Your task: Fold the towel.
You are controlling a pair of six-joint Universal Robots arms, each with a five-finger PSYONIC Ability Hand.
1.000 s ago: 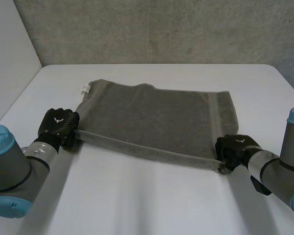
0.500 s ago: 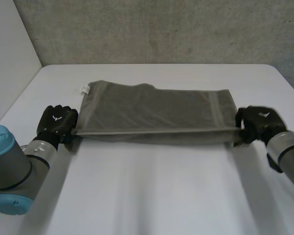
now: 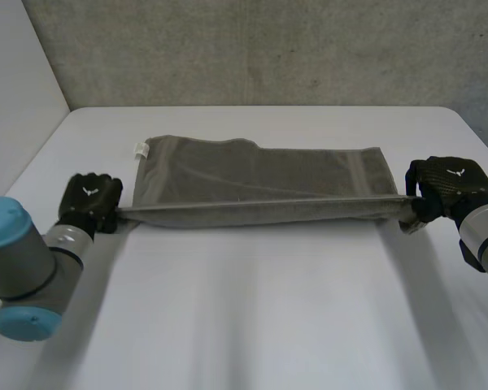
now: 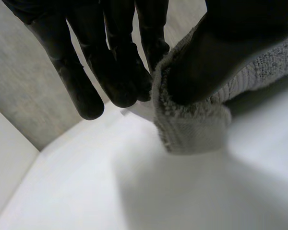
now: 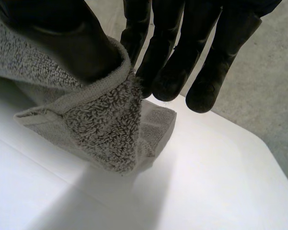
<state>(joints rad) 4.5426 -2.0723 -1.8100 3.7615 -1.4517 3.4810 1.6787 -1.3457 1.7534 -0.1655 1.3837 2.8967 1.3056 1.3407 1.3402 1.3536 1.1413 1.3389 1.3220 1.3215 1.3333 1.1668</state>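
A grey towel (image 3: pixel 260 175) lies spread across the middle of the white table (image 3: pixel 252 317), its near edge lifted and pulled taut between both hands. My left hand (image 3: pixel 89 201) pinches the near left corner; in the left wrist view the thumb presses the towel (image 4: pixel 192 127) against the fingers (image 4: pixel 110 72). My right hand (image 3: pixel 447 187) pinches the near right corner, and in the right wrist view that corner of the towel (image 5: pixel 105 124) hangs folded from between thumb and fingers (image 5: pixel 182 62). A small white label (image 3: pixel 140 148) sticks out at the far left corner.
A grey wall (image 3: pixel 268 49) rises behind the table's far edge. Bare table surface stretches in front of the towel towards me and along both sides.
My right hand has lifted the towel's near edge and moved out to the right, the left one barely moving, so the edge now runs level and taut. Less of the towel lies flat.
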